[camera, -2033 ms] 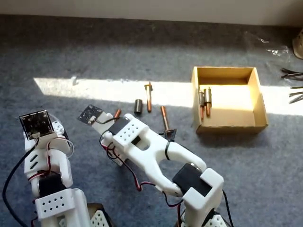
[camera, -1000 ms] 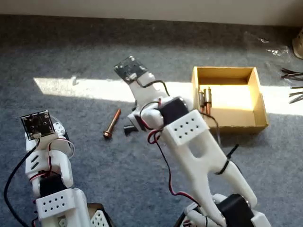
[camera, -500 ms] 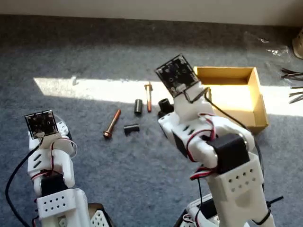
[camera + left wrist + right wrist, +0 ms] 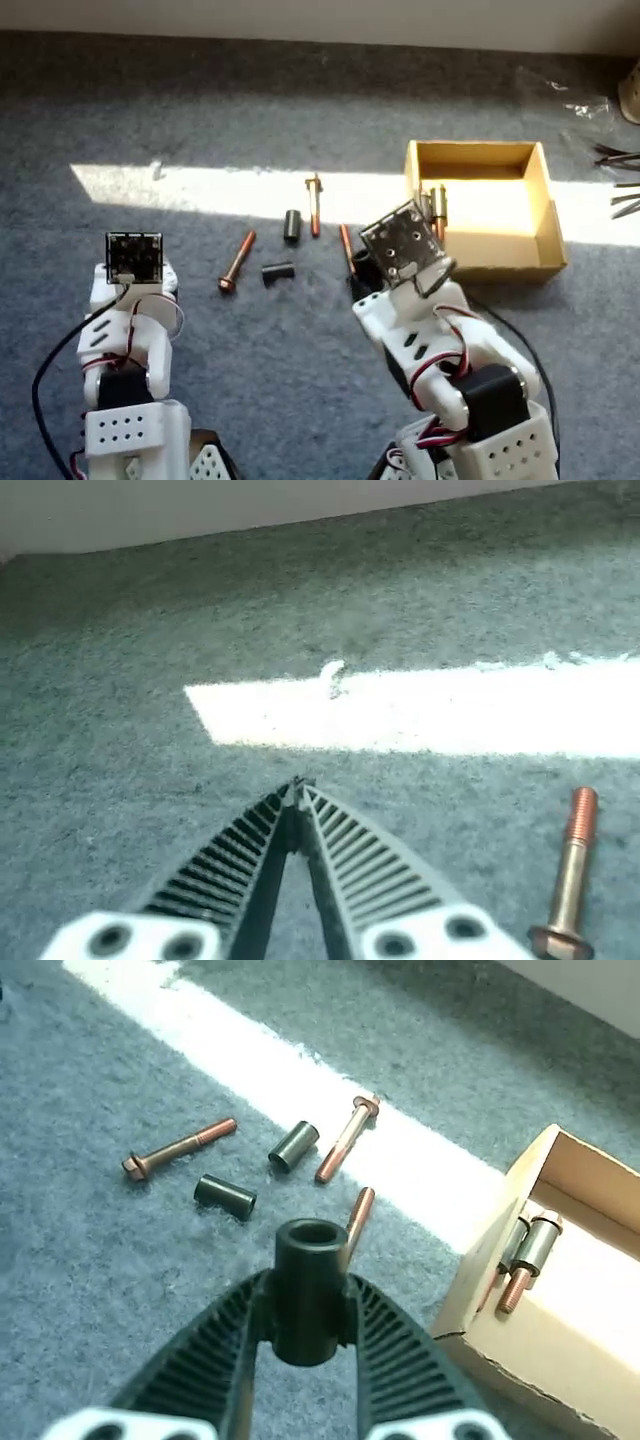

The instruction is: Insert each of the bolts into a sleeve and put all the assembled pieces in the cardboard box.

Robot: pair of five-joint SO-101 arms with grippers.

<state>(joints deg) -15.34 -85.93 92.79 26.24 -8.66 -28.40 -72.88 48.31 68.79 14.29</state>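
Left gripper (image 4: 298, 790) sits over the left side of the carpet (image 4: 300, 100), jaws closed tip to tip with nothing between them. Just right of it we see the left bolt (image 4: 237, 261), lying flat with its head toward the arms. Next is the lying sleeve (image 4: 278, 271), on its side and apart from that bolt. Farther back, the second sleeve (image 4: 292, 224) and the middle bolt (image 4: 314, 204) sit side by side at the edge of the sun strip (image 4: 200, 185); we can't tell if they touch. The third bolt (image 4: 345, 243) lies just beyond the right gripper (image 4: 305, 1305). That gripper is clamped on the held sleeve (image 4: 306, 1260), with the bore pointing away from the arm. The cardboard box (image 4: 548, 215) is at far right, with two assembled pieces (image 4: 438, 200) along its left wall.
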